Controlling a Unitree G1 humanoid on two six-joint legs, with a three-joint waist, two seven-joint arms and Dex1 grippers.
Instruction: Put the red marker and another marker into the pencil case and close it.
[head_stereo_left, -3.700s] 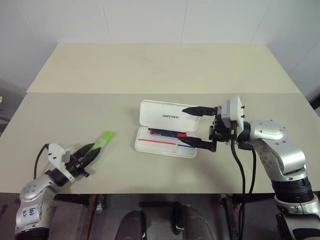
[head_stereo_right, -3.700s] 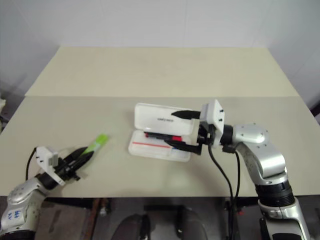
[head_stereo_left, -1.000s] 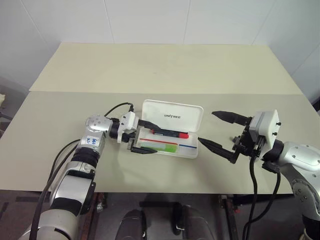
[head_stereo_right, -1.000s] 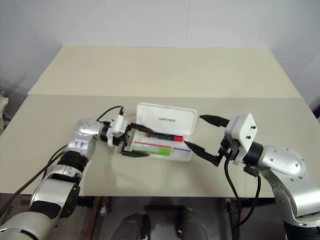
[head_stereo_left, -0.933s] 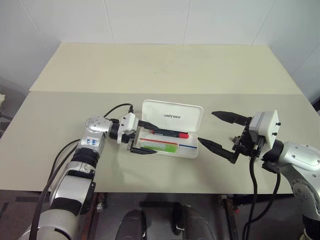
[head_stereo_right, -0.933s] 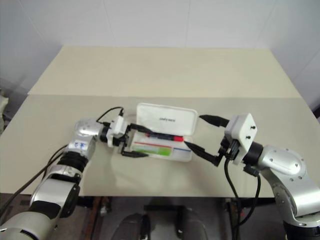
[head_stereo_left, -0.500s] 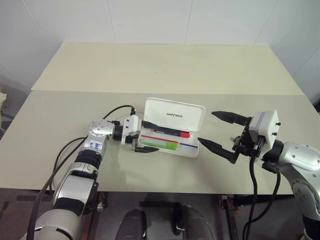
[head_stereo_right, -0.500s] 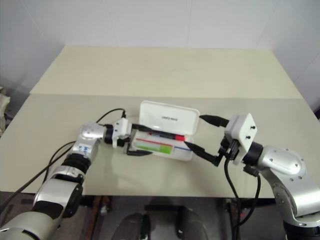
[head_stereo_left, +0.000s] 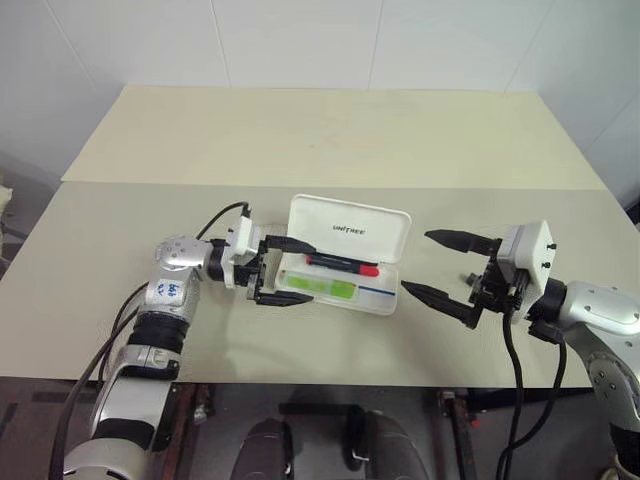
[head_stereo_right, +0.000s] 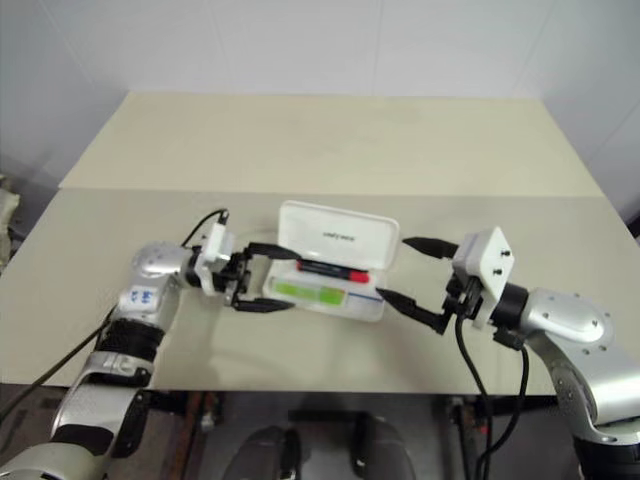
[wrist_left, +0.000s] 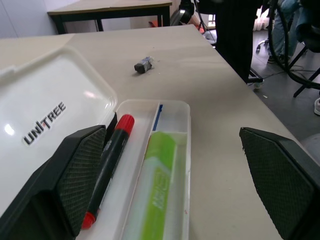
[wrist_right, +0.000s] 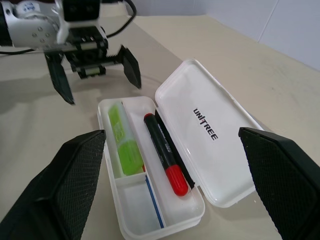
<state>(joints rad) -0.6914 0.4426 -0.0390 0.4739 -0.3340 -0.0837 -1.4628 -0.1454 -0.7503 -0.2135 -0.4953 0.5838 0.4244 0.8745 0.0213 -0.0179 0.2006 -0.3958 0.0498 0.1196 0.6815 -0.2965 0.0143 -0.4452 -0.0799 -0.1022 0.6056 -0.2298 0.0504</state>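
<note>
From the head view, we are looking at the pencil case (head_stereo_left: 340, 270) lying open on the table (head_stereo_left: 300, 140), lid standing at its far long edge. The left gripper (head_stereo_left: 282, 271) is spread wide and empty at the case's left end; the right gripper (head_stereo_left: 440, 267), equally wide and empty, is hanging a little off its right end.

In the left wrist view, the red marker (wrist_left: 107, 167) and the lime-green marker (wrist_left: 157, 192) are lying lengthwise inside.

In the right wrist view, the lid (wrist_right: 205, 130) is tilting away from the tray; we judge the left gripper nearer for closing it.
</note>
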